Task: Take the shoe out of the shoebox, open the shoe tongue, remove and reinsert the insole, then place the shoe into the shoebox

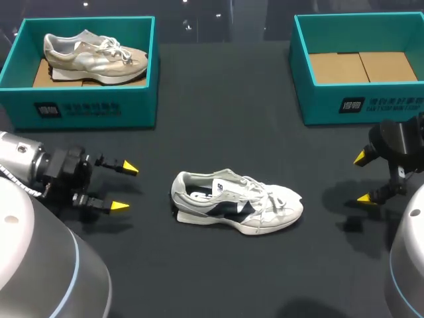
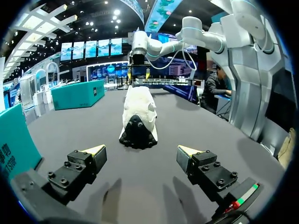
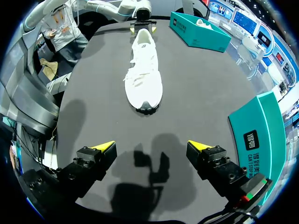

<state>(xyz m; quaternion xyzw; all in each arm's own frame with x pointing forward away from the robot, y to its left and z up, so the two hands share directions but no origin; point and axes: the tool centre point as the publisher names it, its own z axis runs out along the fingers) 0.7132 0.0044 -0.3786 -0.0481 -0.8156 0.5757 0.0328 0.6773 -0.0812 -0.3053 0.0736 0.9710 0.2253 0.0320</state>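
The white shoe (image 1: 237, 202) stands on the dark table (image 1: 218, 278). The left gripper (image 1: 125, 187) is near its heel, fingers spread wide. The right gripper (image 1: 362, 177) is past its toe, also spread wide. A teal shoebox (image 1: 361, 106) sits behind the toe.

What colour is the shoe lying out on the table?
The shoe is white with dark patches; head view shows best.
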